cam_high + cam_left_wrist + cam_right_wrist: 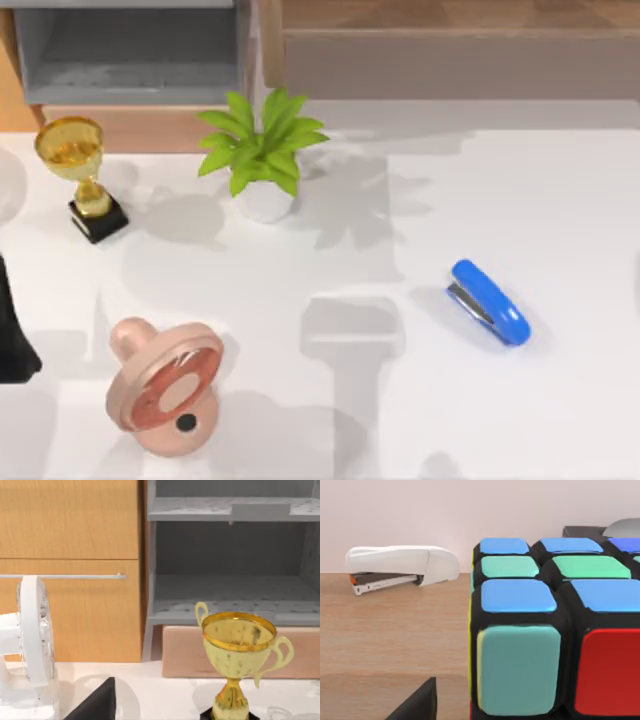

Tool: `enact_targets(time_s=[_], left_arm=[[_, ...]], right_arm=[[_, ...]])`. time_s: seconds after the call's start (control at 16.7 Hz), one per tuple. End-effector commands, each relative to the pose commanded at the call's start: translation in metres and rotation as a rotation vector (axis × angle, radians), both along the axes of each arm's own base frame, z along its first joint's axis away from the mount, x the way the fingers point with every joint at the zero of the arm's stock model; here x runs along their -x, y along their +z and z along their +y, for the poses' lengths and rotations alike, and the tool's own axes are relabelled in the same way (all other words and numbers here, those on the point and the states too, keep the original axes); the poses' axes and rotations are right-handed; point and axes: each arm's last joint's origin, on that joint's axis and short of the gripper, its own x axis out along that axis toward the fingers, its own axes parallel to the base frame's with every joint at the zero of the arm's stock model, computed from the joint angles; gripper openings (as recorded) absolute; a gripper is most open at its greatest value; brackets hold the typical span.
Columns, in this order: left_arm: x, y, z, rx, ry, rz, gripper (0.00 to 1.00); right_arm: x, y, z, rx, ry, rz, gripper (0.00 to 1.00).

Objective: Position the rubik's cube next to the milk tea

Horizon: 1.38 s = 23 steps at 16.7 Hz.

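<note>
Up close in the right wrist view, the cube (555, 630) sits on a brown wooden surface, showing blue, green and red squares in a black frame, with a sliver of yellow down one edge. A white stapler (402, 569) lies behind it on the same surface, well apart, in front of a pale wall. A dark wedge of the right gripper (415, 704) juts in just beside the cube; I cannot tell whether this gripper is open or closed.

On the white worktop (400, 420) in the top view stand a gold trophy (82, 175) at the back left, a potted plant (262, 150) near the back middle, a blue stapler (488, 302) to the right and a pink fan (168, 385) at the front left. The left arm (12, 335) is parked at the left edge. Its wrist view faces the trophy (240, 665), a white fan (32, 635), a wooden cabinet (70, 555) and a grey shelf (230, 595). The left gripper (95, 705) shows as a dark wedge, open or closed I cannot tell.
</note>
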Motion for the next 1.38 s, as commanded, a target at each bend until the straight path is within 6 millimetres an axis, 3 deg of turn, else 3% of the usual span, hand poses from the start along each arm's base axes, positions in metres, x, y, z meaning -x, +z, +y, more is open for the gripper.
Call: enact_targets(time_s=[0.72, 1.38], left_arm=[[0.0, 0.0, 0.0, 0.0, 0.0, 0.0, 1.0], [0.0, 0.0, 0.0, 0.0, 0.0, 0.0, 1.0]], right_arm=[[0.0, 0.0, 0.0, 0.0, 0.0, 0.0, 0.02], [0.0005, 0.0032, -0.001, -0.001, -0.002, -0.002, 0.0]])
